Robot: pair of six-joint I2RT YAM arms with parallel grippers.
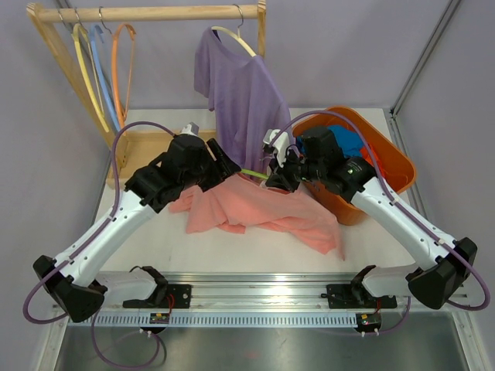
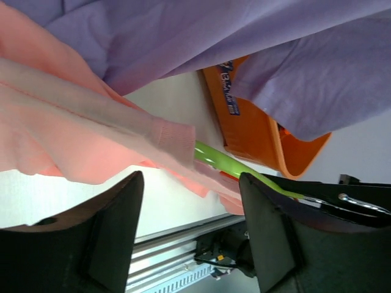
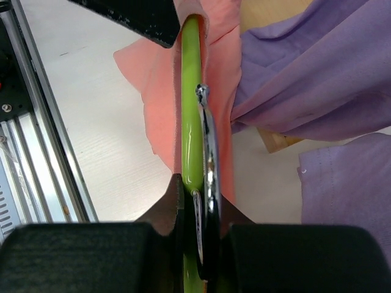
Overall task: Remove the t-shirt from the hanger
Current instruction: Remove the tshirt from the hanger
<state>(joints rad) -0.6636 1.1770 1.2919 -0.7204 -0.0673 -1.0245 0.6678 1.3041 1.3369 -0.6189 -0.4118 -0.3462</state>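
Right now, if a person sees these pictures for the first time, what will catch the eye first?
The eye goes first to the pink t-shirt spread in the middle of the table; the right gripper is clamped on the green hanger sticking out of it. Behind, a purple t-shirt hangs from the wooden rack, and an orange basket of clothes stands at the right.

I'm seeing pale lilac walls (image 1: pixel 348 46) enclosing a white table (image 1: pixel 232 255), a wooden rack (image 1: pixel 155 13) standing back-left.
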